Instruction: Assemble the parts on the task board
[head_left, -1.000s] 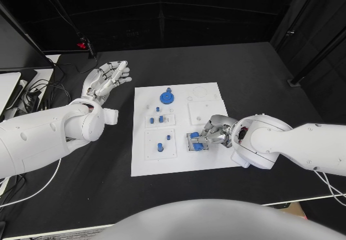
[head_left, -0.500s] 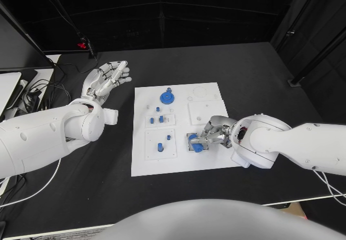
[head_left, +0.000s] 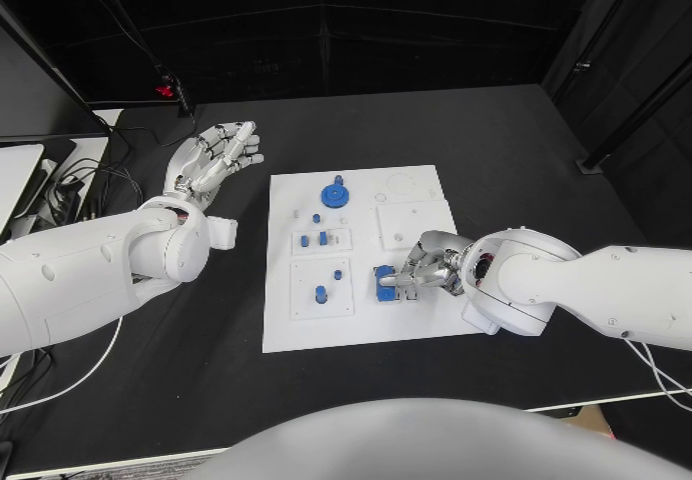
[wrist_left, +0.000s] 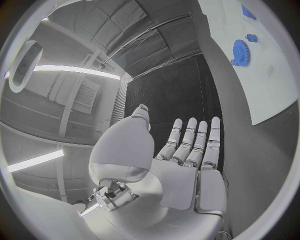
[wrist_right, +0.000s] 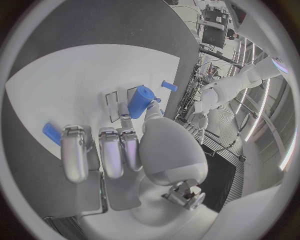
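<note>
A white task board (head_left: 353, 340) lies mid-table (head_left: 476, 130). The right robot hand (head_left: 418, 270) rests on the board's right side, pinching one blue cylinder part (wrist_right: 139, 101). The left robot hand (head_left: 214, 155) hovers released, fingers straight, left of the board. One blue gear (head_left: 335, 194) sits near the far edge; about five small blue pegs (head_left: 320, 294) stand mid-board.

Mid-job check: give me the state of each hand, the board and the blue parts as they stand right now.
left hand: open, fingers spread, off the board's left side, holding nothing.
right hand: grips a blue cylinder over the board's right side.
task board: flat on the black table.
blue gear: seated at the board's far end.
small blue pegs: standing in the left-hand plates.
</note>
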